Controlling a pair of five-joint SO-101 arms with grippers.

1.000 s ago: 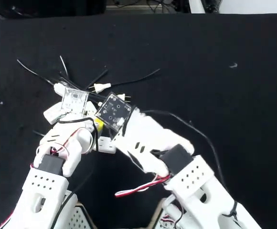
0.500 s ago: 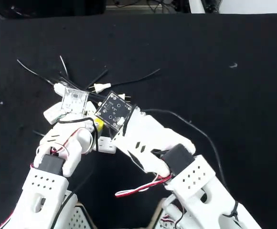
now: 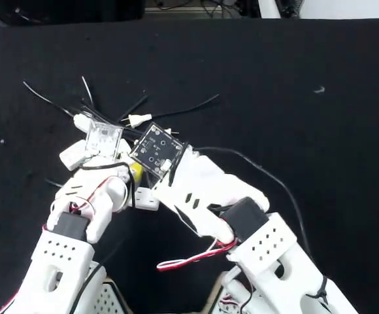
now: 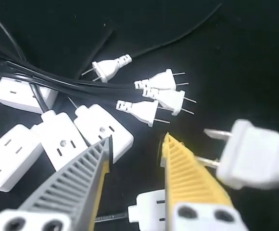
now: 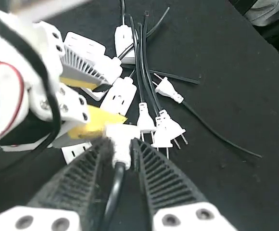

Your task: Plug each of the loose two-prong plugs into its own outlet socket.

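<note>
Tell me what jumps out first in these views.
The right gripper, shut on a white plug, holds it right beside the open left gripper's yellow finger. Beneath them, loose plugs and white outlet sockets lie crowded together on the black table.

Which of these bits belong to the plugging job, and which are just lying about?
Job: loose plugs, outlet sockets, the held plug, the right tool gripping it, the open left tool.
Lying about: a small pale speck on the black table.
</note>
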